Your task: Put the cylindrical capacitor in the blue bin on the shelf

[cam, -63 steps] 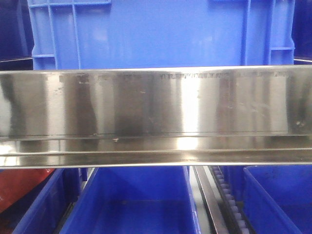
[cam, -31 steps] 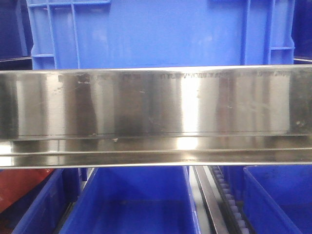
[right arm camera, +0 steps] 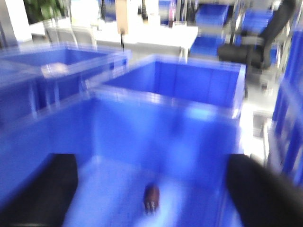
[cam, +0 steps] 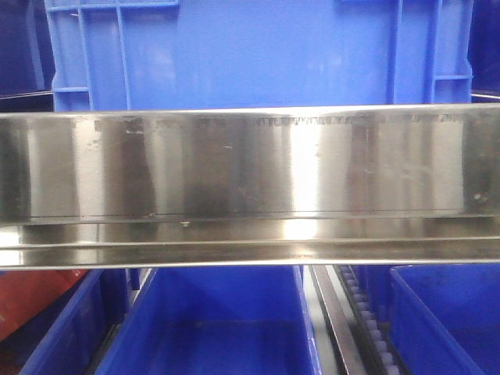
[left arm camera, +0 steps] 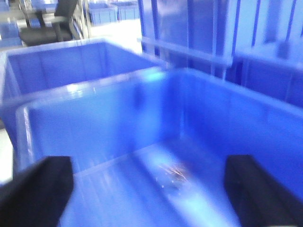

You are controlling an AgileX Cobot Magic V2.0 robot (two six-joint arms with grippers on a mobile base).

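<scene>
Capacitor in a blue bin, steel-railed shelf

The cylindrical capacitor (right arm camera: 151, 197), small and dark brown, lies on the floor of a blue bin (right arm camera: 199, 137) toward 6 o'clock in the blurred right wrist view; the shelf (cam: 250, 168) shows its wide, shiny rail.

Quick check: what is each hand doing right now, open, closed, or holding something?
Left hand: open, holding nothing, over a blue bin.
Right hand: open, holding nothing; a small brown capacitor lies on the bin floor below it.

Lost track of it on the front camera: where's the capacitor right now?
The capacitor shows only in the two wrist views, lying on the floor of a blue bin, between the open right gripper fingers.
</scene>
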